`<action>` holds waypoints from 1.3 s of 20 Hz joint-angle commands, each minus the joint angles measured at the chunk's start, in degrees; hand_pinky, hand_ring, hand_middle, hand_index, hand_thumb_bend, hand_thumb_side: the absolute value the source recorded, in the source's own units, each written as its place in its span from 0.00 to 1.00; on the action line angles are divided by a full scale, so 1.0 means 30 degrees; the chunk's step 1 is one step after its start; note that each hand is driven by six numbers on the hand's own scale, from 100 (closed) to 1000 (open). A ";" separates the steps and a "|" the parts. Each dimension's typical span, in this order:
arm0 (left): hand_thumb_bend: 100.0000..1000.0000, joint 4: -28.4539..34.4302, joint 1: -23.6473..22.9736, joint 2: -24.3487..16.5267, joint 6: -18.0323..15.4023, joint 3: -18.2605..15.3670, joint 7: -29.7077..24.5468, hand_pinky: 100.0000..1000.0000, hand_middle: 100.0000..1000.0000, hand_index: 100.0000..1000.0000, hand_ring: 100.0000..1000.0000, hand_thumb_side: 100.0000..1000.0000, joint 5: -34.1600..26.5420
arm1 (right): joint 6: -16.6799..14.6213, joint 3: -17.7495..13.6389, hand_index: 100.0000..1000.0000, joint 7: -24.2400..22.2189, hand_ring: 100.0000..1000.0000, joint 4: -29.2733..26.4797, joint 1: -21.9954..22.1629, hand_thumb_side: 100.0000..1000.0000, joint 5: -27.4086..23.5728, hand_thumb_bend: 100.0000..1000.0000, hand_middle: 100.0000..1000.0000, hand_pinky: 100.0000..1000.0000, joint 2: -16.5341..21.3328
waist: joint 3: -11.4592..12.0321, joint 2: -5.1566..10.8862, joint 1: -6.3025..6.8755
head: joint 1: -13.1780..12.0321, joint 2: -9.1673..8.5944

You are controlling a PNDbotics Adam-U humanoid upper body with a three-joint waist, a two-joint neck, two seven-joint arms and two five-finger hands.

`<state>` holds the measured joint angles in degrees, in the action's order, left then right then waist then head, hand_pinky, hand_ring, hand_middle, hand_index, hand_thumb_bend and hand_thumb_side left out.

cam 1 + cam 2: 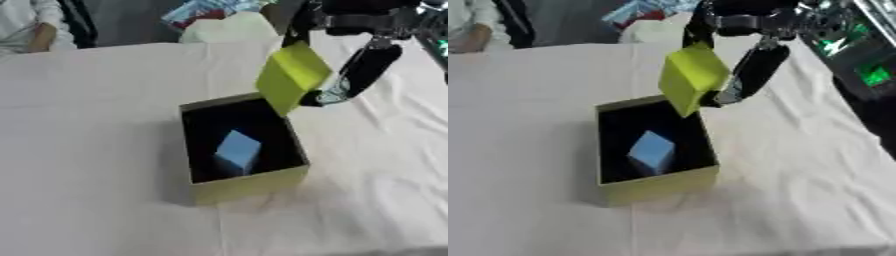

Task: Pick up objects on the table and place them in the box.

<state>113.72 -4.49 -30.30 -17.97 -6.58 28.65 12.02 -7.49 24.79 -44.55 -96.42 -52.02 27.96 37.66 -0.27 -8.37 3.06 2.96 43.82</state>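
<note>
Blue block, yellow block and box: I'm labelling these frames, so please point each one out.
blue block (238, 148), left eye view, its top face.
yellow block (294, 75), left eye view, its broad face.
box (254, 184), left eye view, its near wall.

I'm seeing a table (87, 150) covered in matt white cloth, softly creased on my right side, and on it the box (249, 186), which looks like matt yellow-green card with a dull black lining. The blue block (237, 150) inside reads as smooth and matt, maybe foam or plastic, I can't tell which. My right hand (363, 70) shows glossy black plastic with some silvery metal, pinching a matt yellow-green block (292, 75).
</note>
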 commanded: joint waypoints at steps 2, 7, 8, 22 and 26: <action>0.21 0.0291 0.0251 -0.0377 -0.0040 -0.0103 -0.0091 0.64 0.66 0.87 0.59 0.96 -0.0165 | -0.0234 0.0241 0.59 -0.0199 0.57 0.1104 -0.0927 0.30 0.0260 0.09 0.43 0.71 -0.0778 | 0.0090 0.0202 -0.0021 | 0.0096 0.0100; 0.21 0.0291 0.0361 -0.0352 -0.0061 -0.0054 -0.0162 0.64 0.66 0.87 0.59 0.96 -0.0256 | -0.0444 0.0536 0.59 -0.0306 0.57 0.2527 -0.1450 0.31 0.1184 0.12 0.44 0.71 -0.1826 | 0.0190 0.0227 -0.0028 | 0.0204 0.0100; 0.21 0.0291 0.0378 -0.0347 -0.0064 -0.0044 -0.0180 0.64 0.66 0.87 0.59 0.96 -0.0274 | -0.0454 0.0524 0.59 -0.0212 0.57 0.2992 -0.1504 0.31 0.1576 0.12 0.44 0.71 -0.2053 | 0.0218 0.0229 -0.0026 | 0.0228 0.0100; 0.21 0.0291 0.0520 -0.0303 -0.0087 -0.0033 -0.0261 0.64 0.66 0.86 0.59 0.96 -0.0380 | -0.2300 0.0734 0.64 -0.0246 0.64 0.5971 -0.1496 0.43 0.2799 0.12 0.51 0.74 -0.3017 | 0.0376 0.0109 -0.0022 | 0.0234 0.0100; 0.21 0.0291 0.0551 -0.0314 -0.0091 -0.0036 -0.0261 0.64 0.66 0.86 0.59 0.95 -0.0388 | -0.2747 0.0598 0.77 -0.0928 0.77 0.6063 -0.1532 0.53 0.2389 0.12 0.73 0.79 -0.3039 | 0.0366 0.0104 -0.0022 | 0.0223 0.0100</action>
<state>113.72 -3.39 -30.22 -18.25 -6.24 28.05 11.02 -15.31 27.49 -46.71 -77.97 -55.43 35.85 27.99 0.76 -8.81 3.03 3.67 43.82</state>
